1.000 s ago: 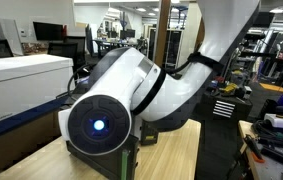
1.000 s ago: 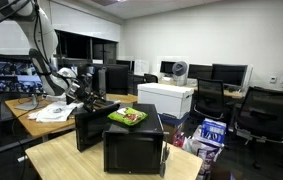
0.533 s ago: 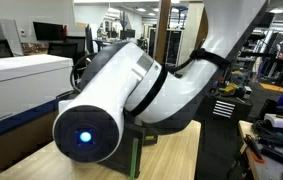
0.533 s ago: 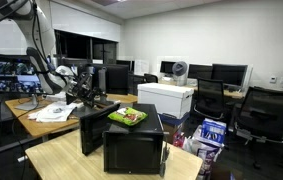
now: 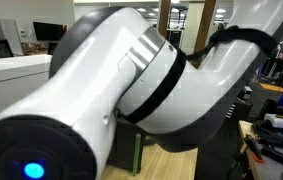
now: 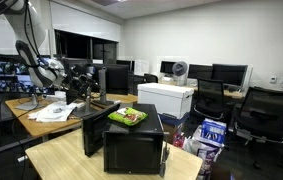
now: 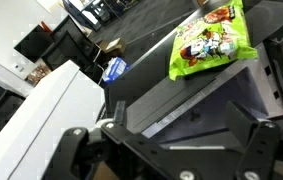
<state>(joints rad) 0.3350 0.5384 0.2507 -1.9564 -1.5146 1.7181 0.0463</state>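
Note:
A black microwave (image 6: 136, 143) stands on a wooden table, its door (image 6: 89, 131) swung open toward the arm. A green snack bag (image 6: 128, 117) lies on its top, and it also shows in the wrist view as the green snack bag (image 7: 211, 40). My gripper (image 6: 79, 93) hovers by the open door, just above its upper edge. In the wrist view the gripper (image 7: 191, 128) is open, its black fingers (image 7: 116, 112) spread wide over the microwave's dark top (image 7: 151, 85). Nothing is held. The arm (image 5: 131, 90) fills most of an exterior view.
A white box (image 6: 166, 98) sits behind the microwave, and it also appears as the white box (image 5: 16, 72). Papers (image 6: 53, 112) lie on the desk under the arm. Monitors (image 6: 231, 73) and office chairs (image 6: 261, 110) fill the room. The wooden tabletop (image 5: 181, 163) shows below the arm.
The arm has swung much closer to the near camera. The gripper has drawn back from the microwave, and the door looks swung partly shut. The gripper stays open.

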